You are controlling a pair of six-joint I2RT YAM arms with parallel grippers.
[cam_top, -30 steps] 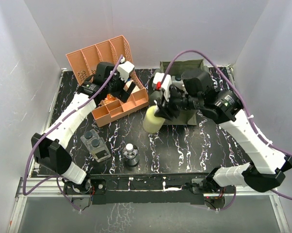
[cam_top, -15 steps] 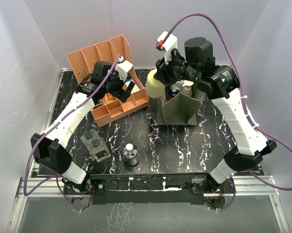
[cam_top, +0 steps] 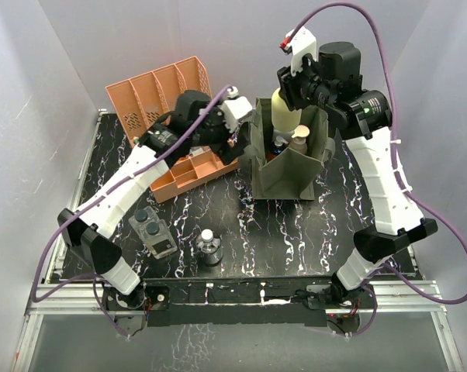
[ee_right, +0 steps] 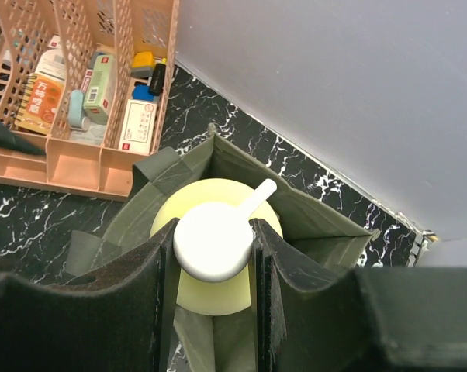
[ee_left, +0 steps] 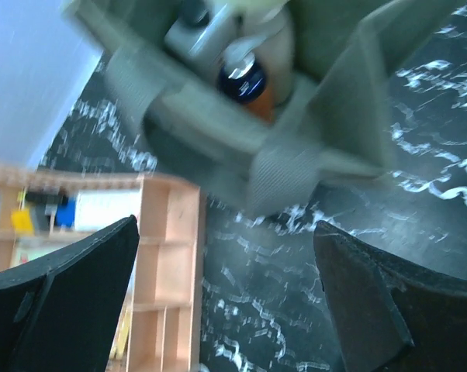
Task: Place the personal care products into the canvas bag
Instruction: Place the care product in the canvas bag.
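The right end effector [ee_right: 214, 242] is clamped on the white cap of the yellow bottle [cam_top: 284, 114], holding it upright at the open mouth of the canvas bag [cam_top: 284, 177]. Inside the bag stand a tan pump bottle [cam_top: 299, 141] and an orange-and-blue bottle [ee_left: 247, 84]. The left end effector [ee_left: 226, 229] hangs with its fingers wide apart, gripping nothing, just beside the bag's left wall and above the orange rack [cam_top: 157, 87]. The twin pack [cam_top: 153, 230] and the small round bottle [cam_top: 209, 246] stand on the counter [cam_top: 295, 232], well apart from the bag.
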